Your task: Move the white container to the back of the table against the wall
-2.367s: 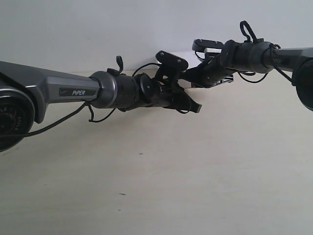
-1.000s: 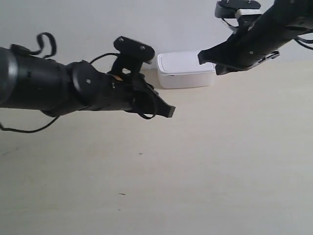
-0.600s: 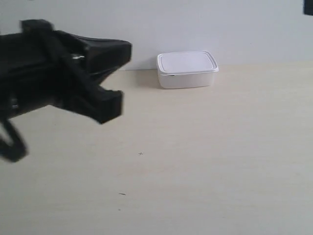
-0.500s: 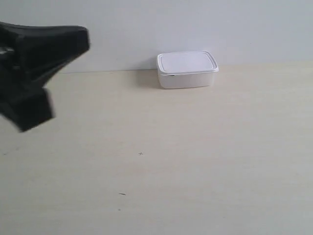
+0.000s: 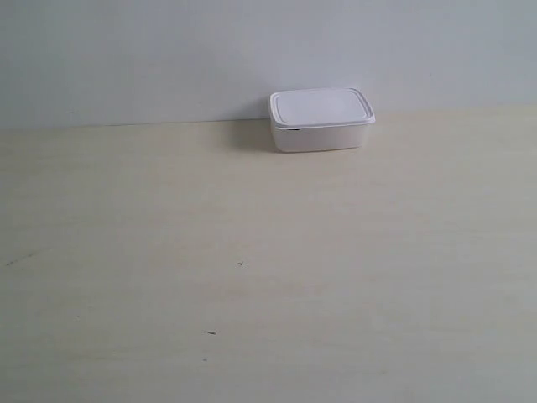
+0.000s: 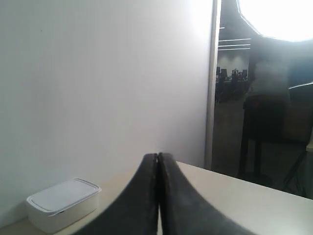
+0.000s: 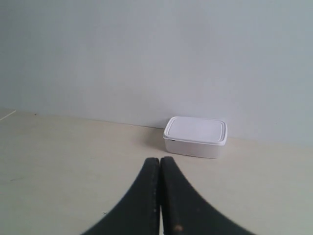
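The white container [image 5: 320,119] [image 6: 62,203] [image 7: 196,136], lid on, rests on the cream table [image 5: 277,277] with its back side against the pale wall [image 5: 168,59]. Neither arm shows in the exterior view. In the left wrist view my left gripper [image 6: 158,156] is shut with nothing between its black fingers, well away from the box. In the right wrist view my right gripper [image 7: 160,159] is likewise shut and empty, pointing toward the container from a distance.
A few tiny dark specks [image 5: 242,264] mark the table. The left wrist view shows the wall's end post [image 6: 211,83], beyond it a dim room with a bright studio lamp [image 6: 279,17] and a dark stand [image 6: 257,132].
Both arms have pulled back from the container and left the exterior view, the one at the view's left going out last. The container stayed against the wall.
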Controlling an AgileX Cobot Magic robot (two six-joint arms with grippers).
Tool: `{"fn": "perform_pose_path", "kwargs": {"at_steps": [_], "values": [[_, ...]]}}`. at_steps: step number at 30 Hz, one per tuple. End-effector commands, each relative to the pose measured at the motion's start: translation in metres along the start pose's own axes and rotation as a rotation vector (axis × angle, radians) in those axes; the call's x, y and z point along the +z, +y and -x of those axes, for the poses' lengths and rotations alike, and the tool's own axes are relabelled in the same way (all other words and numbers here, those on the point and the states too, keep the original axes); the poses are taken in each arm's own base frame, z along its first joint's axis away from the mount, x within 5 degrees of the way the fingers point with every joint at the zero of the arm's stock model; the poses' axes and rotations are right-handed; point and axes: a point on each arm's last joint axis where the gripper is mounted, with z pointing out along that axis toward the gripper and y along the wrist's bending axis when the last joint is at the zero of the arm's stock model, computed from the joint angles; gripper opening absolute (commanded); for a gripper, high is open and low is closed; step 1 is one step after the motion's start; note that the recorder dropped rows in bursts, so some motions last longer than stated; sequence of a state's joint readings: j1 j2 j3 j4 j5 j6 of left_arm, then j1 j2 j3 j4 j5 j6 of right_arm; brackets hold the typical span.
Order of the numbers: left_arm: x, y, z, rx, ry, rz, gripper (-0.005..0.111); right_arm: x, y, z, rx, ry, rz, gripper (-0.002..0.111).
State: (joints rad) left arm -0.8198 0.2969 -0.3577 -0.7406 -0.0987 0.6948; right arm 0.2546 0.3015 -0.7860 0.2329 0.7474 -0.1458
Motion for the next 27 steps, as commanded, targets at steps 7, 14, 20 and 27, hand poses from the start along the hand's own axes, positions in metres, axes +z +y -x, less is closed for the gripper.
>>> {"fn": "perform_pose_path", "kwargs": {"at_steps": [7,14,20,27], "values": [[-0.018,0.013,-0.008,-0.070,-0.141,0.116,0.000,-0.011,0.004,-0.032,0.078,-0.250,0.052,0.000],[-0.011,0.014,-0.011,-0.075,-0.105,0.128,0.000,0.022,-0.002,-0.038,0.117,-0.224,0.056,0.000],[-0.010,0.010,-0.015,-0.071,-0.067,0.095,0.000,0.024,-0.002,-0.037,0.136,-0.222,0.061,0.000],[-0.010,0.005,-0.021,-0.073,0.000,0.034,0.000,0.024,-0.001,-0.038,0.143,-0.217,0.066,0.000]]}}
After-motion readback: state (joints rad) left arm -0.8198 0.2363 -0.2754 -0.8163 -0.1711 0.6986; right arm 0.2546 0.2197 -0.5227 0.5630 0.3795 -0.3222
